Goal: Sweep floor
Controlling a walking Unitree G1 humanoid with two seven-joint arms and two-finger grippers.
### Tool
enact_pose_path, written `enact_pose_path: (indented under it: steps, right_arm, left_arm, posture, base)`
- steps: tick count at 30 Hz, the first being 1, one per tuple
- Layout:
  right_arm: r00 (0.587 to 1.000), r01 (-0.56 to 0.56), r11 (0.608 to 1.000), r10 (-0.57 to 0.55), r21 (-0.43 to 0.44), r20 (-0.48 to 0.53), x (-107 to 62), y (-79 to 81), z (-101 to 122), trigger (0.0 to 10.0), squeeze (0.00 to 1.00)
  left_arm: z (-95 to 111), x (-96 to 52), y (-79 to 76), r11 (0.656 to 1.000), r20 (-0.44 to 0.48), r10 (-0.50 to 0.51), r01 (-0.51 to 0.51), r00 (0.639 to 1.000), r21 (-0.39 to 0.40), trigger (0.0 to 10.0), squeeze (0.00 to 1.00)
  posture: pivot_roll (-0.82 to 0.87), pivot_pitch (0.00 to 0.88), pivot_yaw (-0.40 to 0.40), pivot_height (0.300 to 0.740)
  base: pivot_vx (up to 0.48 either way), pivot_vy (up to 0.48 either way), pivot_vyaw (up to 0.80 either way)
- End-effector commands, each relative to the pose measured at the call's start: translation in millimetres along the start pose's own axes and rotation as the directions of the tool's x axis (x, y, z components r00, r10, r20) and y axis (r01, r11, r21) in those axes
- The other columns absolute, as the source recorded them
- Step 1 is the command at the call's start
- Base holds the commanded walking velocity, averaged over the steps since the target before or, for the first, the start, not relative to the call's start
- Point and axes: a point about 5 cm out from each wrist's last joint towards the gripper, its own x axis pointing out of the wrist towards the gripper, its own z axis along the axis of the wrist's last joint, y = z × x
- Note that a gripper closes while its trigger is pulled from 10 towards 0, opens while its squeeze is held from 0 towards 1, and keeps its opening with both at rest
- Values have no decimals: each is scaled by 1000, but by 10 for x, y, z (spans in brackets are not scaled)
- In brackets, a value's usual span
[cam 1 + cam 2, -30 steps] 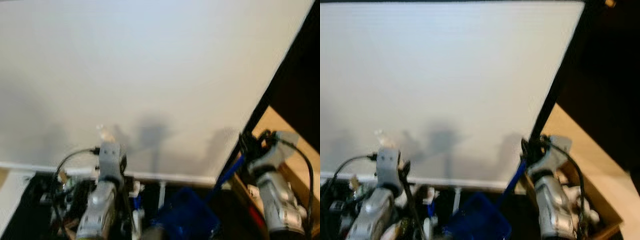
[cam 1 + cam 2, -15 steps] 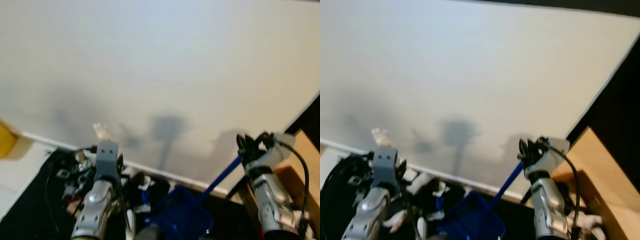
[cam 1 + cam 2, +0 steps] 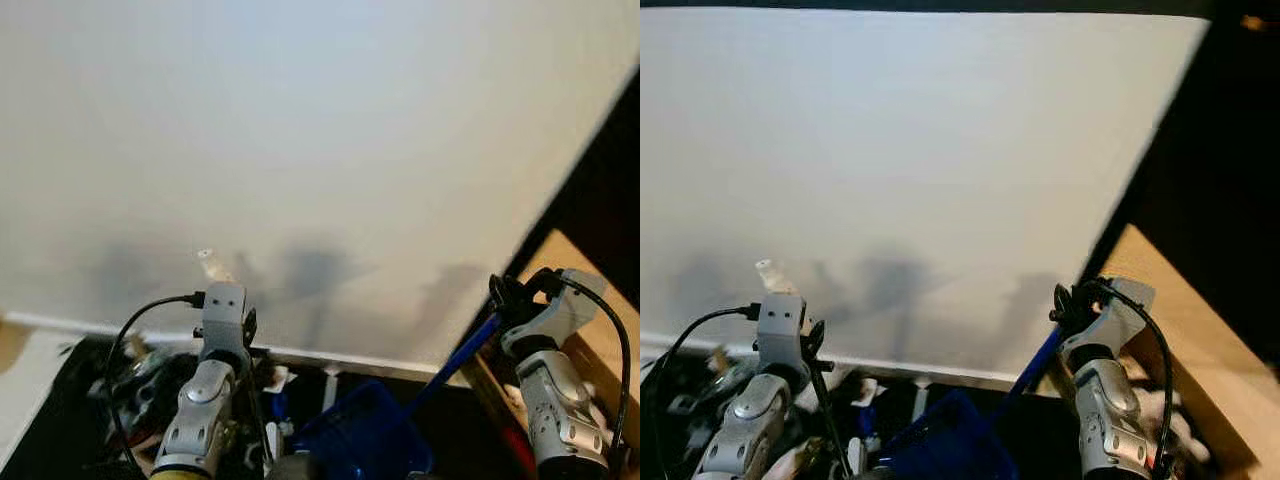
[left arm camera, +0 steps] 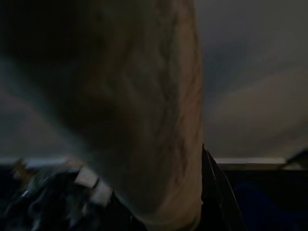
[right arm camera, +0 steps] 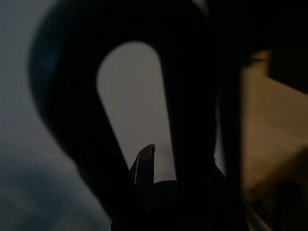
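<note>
Head cameras face a plain white wall [image 3: 300, 130] with a white baseboard [image 3: 340, 355] along its foot; shadows of both arms fall on the wall. Right gripper [image 3: 503, 297] is raised at the right, its fingers clamped on the top of a blue handle [image 3: 455, 355] that slants down and leftward to a blue dustpan [image 3: 365, 440] low at centre. In the right wrist view the handle's dark loop end [image 5: 144, 120] sits very close to the lens. Left gripper [image 3: 232, 300] is raised at the left, near the wall, closed on a pale broom handle [image 4: 159, 120] whose whitish tip [image 3: 212, 262] pokes up above the wrist; the left wrist view is dark and blurred, the pale shaft lying close across it. Below the baseboard, dark floor with a jumble of small white and grey debris [image 3: 150, 375], too blurred to identify. A tan cardboard box [image 3: 575, 270] stands at far right, beside the right arm.
</note>
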Motion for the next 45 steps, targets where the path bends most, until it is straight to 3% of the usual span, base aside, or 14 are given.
enact_pose_path:
  steps: [1,5,9,15,17,18,20,22,27,29,32,37,41,45]
  right_arm:
    - [999,-6,999,7,42,-36,1,45,-82,10000,0]
    - [999,-6,999,7,40,-37,8,48,-85,10000,0]
    - [1000,-3,1000,3,-19,-26,51,48,-46,10000,0]
    - [999,25,976,-33,-216,-34,161,-61,37,10000,0]
    - [998,14,940,-36,-341,-58,190,-233,155,10000,0]
    - [998,14,940,-36,-341,-58,190,-233,155,10000,0]
    - [996,-1,898,-36,-441,-76,182,-386,267,10000,0]
    - [996,18,891,-56,-454,-72,182,-467,328,10000,0]
    - [988,123,910,-150,-397,-38,206,-609,400,10000,0]
    - [974,208,938,-223,-276,-25,238,-570,279,10000,0]
    - [960,267,941,-279,-207,-33,245,-484,113,10000,0]
    - [942,329,920,-335,-214,10,265,-401,44,10000,0]
    - [929,367,913,-350,-179,122,368,-329,215,10000,0]
    - [929,361,914,-335,-185,157,433,-272,295,10000,0]
  left_arm:
    - [-31,-7,13,1000,-7,3,-3,1000,10,10000,0]
    - [-38,1,9,1000,-9,4,-3,1000,10,10000,0]
    - [-51,10,21,1000,-16,7,-7,1000,14,10000,0]
    - [-5,40,41,1000,-11,-1,2,1000,30,10000,0]
    - [18,44,79,999,-5,7,-7,1000,33,10000,0]
    - [18,44,79,999,-5,7,-7,1000,33,10000,0]
    - [4,27,93,999,-9,5,-5,1000,40,10000,0]
    - [-9,18,94,999,-13,2,-2,1000,43,10000,0]
    - [-42,0,79,999,-25,-7,9,1000,48,10000,0]
    - [-43,-1,52,999,-26,-16,17,1000,48,10000,0]
    - [-33,-3,41,999,-24,-20,21,1000,48,10000,0]
    - [-26,-23,69,999,-22,-20,21,1000,50,10000,0]
    - [-45,-81,120,998,-32,-21,23,999,65,10000,0]
    - [-48,-102,135,997,-37,-21,24,999,71,10000,0]
  posture:
    - [64,45,34,740]
    - [64,44,33,740]
    - [62,39,33,740]
    - [67,39,41,740]
    - [70,45,50,740]
    - [70,45,50,740]
    - [69,53,57,740]
    - [68,60,59,740]
    - [60,67,63,740]
    - [66,75,67,740]
    - [84,83,69,740]
    - [104,91,75,740]
    - [121,99,84,740]
    - [136,109,93,740]
  base:
    - [0,0,0]
    - [0,0,0]
    - [0,0,0]
    - [0,0,0]
    - [0,0,0]
    - [0,0,0]
    - [0,0,0]
    - [0,0,0]
    - [0,0,0]
    - [0,0,0]
    - [0,0,0]
    - [0,0,0]
    - [0,0,0]
    - [0,0,0]
